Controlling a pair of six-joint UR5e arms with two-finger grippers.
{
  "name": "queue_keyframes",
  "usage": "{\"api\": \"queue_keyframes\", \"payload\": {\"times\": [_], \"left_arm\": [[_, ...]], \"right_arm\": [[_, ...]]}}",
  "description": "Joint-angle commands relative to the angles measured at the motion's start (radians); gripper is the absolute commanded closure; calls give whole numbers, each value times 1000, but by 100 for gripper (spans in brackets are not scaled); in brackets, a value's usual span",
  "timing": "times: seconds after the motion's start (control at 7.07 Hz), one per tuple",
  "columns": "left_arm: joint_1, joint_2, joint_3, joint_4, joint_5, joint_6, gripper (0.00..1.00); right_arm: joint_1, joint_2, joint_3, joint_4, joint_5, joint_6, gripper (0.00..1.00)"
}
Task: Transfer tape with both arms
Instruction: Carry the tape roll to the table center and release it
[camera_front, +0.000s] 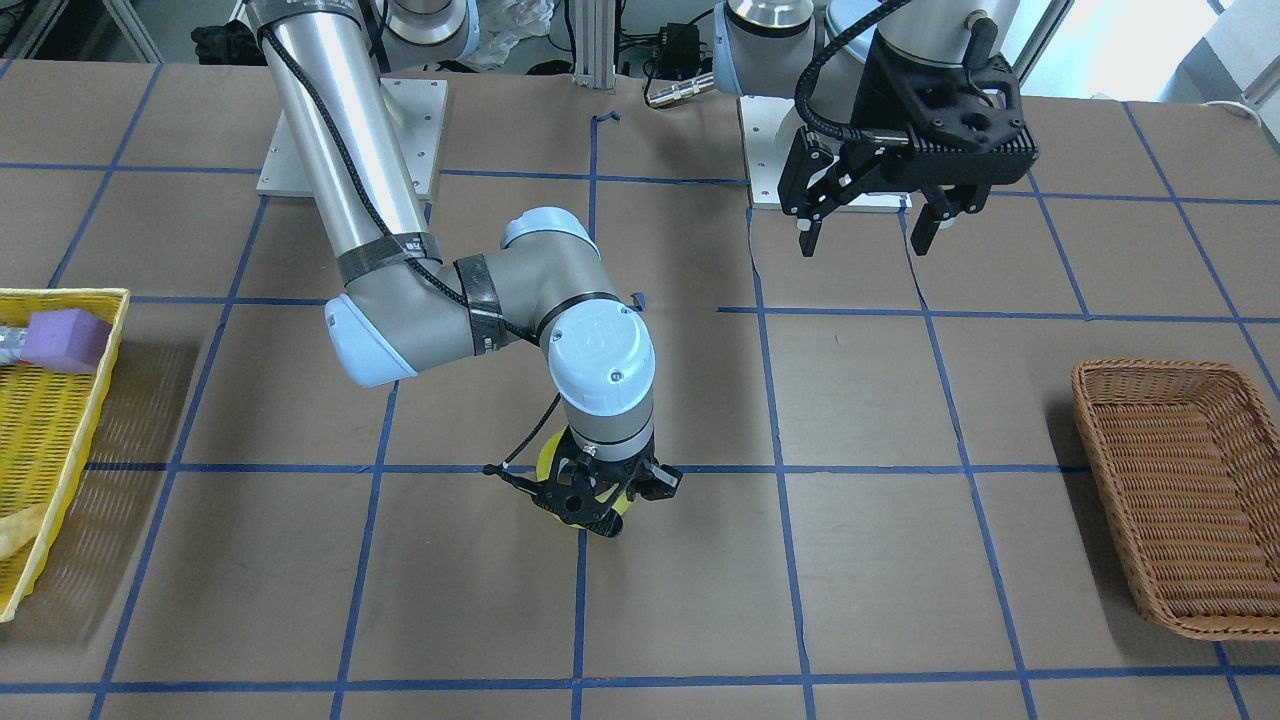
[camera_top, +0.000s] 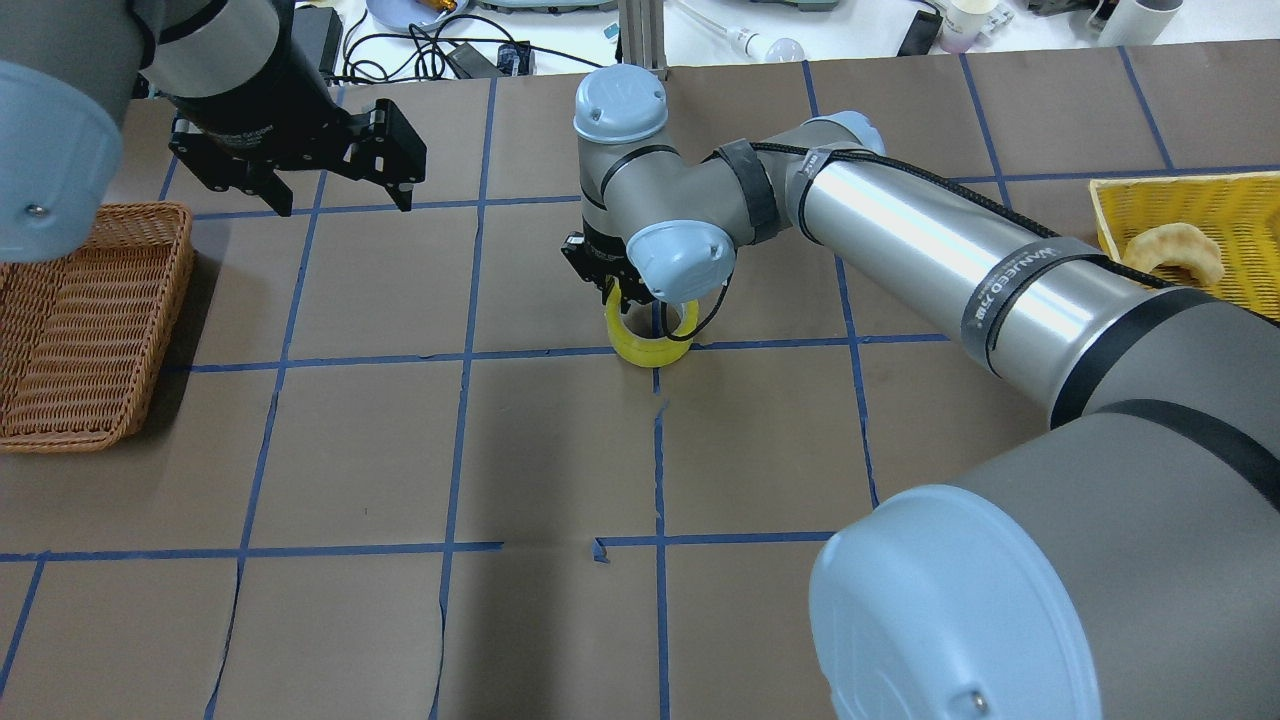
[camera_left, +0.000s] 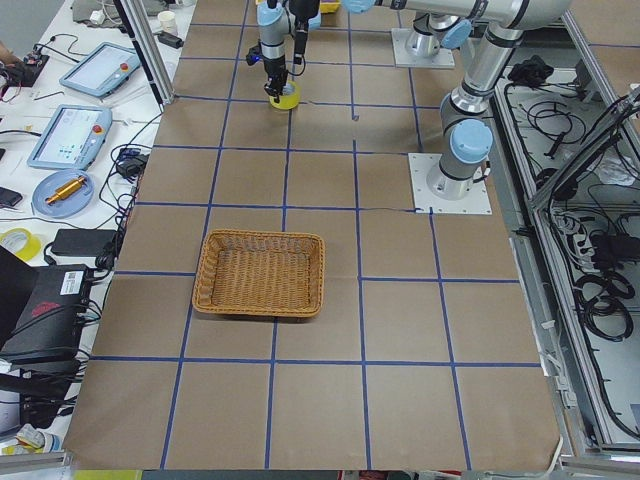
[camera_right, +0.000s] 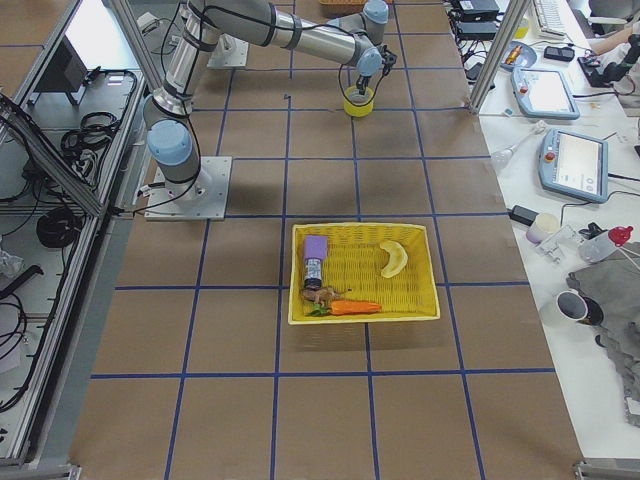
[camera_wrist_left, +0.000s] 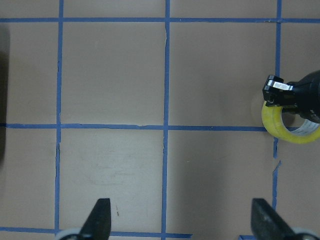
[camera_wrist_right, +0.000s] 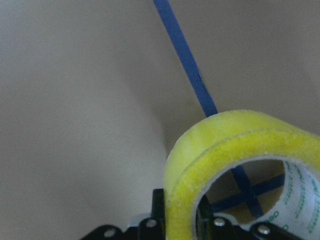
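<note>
The yellow tape roll (camera_top: 650, 345) with its white core sits at a blue grid crossing mid-table. It also shows in the front view (camera_front: 548, 462), the left wrist view (camera_wrist_left: 280, 129) and the right wrist view (camera_wrist_right: 225, 145). My right gripper (camera_top: 622, 300) points straight down and is shut on the roll's wall, one finger inside the ring and one outside. I cannot tell whether the roll touches the table. My left gripper (camera_top: 300, 180) hangs open and empty well above the table on the wicker basket's side, and it also shows in the front view (camera_front: 868, 232).
An empty brown wicker basket (camera_front: 1180, 480) lies at my left end of the table and also shows in the overhead view (camera_top: 60, 330). A yellow basket (camera_front: 50, 420) at my right end holds a purple foam block (camera_front: 65, 338) and other items. Blue tape lines cross the brown table.
</note>
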Motion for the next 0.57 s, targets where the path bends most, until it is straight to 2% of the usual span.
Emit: {"api": "queue_keyframes", "payload": {"times": [0.0,0.28,0.42], "left_arm": [[2,-26,21,11,-8,-21,0],[3,-62,14,46,-5,-23,0],[2,-91,6,46,-3,-81,0]], "right_arm": [[0,-15,0,0,-2,-3,0],[-46,-113,6,27,-51,-127,0],[-122,-174,6,129,-51,-208,0]]}}
